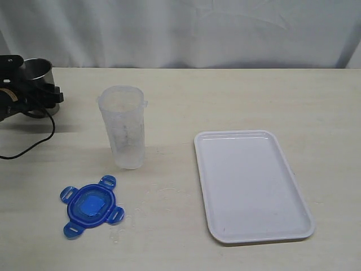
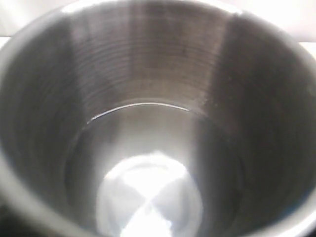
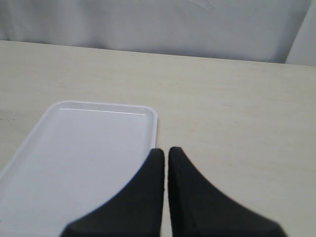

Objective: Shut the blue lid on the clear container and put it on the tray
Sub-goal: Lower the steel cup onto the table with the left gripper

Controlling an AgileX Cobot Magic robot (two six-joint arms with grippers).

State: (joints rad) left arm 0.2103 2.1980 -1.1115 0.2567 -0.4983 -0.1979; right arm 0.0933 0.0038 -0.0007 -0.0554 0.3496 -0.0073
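The clear container (image 1: 125, 126) stands upright and uncovered on the table, left of centre. In front of it, nearer the table's front edge, the blue lid (image 1: 90, 206) lies flat with its four flaps spread. To the right lies the white tray (image 1: 251, 183), with nothing on it. At the far left, well away from the lid and container, my left gripper (image 1: 39, 93) sits around a metal cup (image 1: 38, 72), a finger against its wall. The inside of the metal cup (image 2: 148, 128) fills the left wrist view and hides the fingers. My right gripper (image 3: 166, 150) is shut and empty over the tray's (image 3: 74, 158) edge.
A black cable (image 1: 34, 144) trails across the table from the left arm. A few water drops (image 1: 149, 197) lie between the lid and the tray. A white curtain (image 1: 180, 28) hangs behind the table's back edge.
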